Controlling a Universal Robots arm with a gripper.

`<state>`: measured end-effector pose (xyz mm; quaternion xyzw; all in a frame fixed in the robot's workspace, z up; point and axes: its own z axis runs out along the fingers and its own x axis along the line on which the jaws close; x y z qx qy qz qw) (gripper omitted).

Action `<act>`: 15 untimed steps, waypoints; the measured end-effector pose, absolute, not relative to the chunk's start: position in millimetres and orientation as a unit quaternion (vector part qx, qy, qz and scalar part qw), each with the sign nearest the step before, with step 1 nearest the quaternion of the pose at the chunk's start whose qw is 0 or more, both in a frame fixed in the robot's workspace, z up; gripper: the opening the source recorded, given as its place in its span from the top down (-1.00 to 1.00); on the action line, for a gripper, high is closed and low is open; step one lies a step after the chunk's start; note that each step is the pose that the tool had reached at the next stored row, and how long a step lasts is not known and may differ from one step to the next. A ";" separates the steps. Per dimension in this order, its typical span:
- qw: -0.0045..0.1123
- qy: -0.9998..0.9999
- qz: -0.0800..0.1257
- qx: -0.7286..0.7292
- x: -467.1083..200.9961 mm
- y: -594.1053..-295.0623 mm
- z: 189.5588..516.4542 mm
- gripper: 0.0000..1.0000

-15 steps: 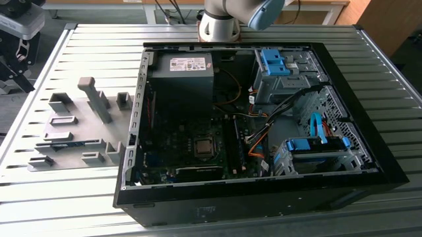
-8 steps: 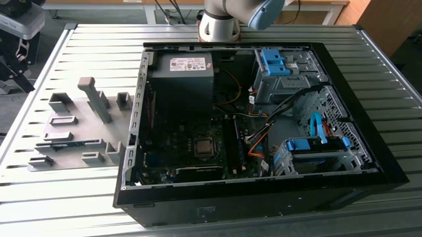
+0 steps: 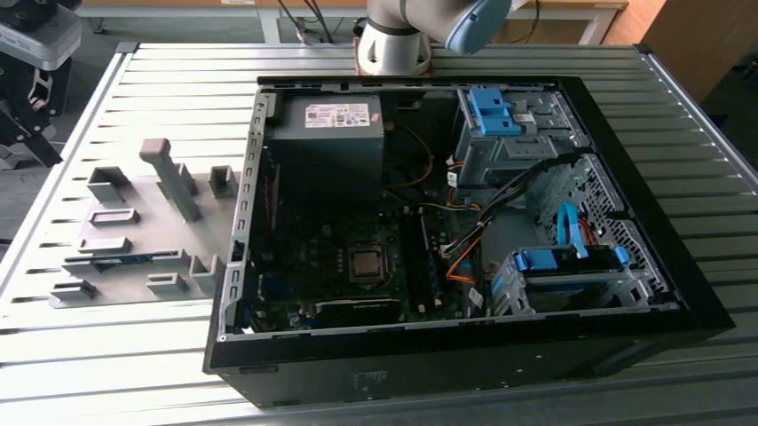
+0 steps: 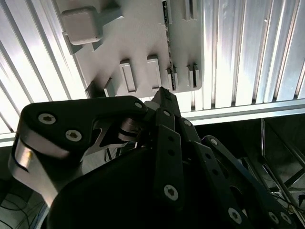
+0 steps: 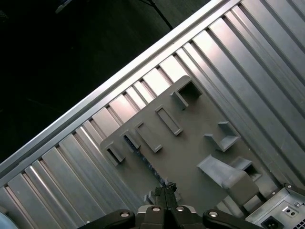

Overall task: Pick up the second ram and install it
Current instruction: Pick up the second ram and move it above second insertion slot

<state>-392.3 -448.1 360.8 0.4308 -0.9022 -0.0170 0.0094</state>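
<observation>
Claw: the gripper (image 5: 164,191) hangs over the holder, fingers pinched together with nothing between them, as the first wrist view shows.
Ram: the ram (image 5: 143,160), a thin blue stick, sits on edge in the holder's slots, just below and ahead of the claw tip and apart from it. In the exterior view it (image 3: 124,259) is a short blue strip between grey blocks.
Holder: the holder (image 3: 154,213), a grey plate, lies flat on the table (image 3: 119,355), at the exterior view's left of the case.
Case: the case (image 3: 414,377) lies open with its board (image 3: 343,266) exposed. The memory slots are too dark to tell what they hold.
Progress: by these pictures the pick-up is not yet made. Grasping, lifting, carrying and seating the ram all appear to be left.
</observation>
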 end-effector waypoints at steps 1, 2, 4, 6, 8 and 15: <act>0.009 -0.902 -0.017 0.431 -392.3 -448.1 360.7 0.79; 0.009 -0.902 -0.017 0.432 -392.3 -448.1 360.7 0.79; 0.009 -0.901 -0.017 0.433 -392.3 -448.1 360.7 0.79; 0.009 -0.901 -0.017 0.434 -392.3 -448.1 360.7 0.79; 0.009 -0.900 -0.017 0.435 -392.3 -448.1 360.8 0.79; 0.010 -0.897 -0.017 0.442 -392.3 -448.1 360.8 0.79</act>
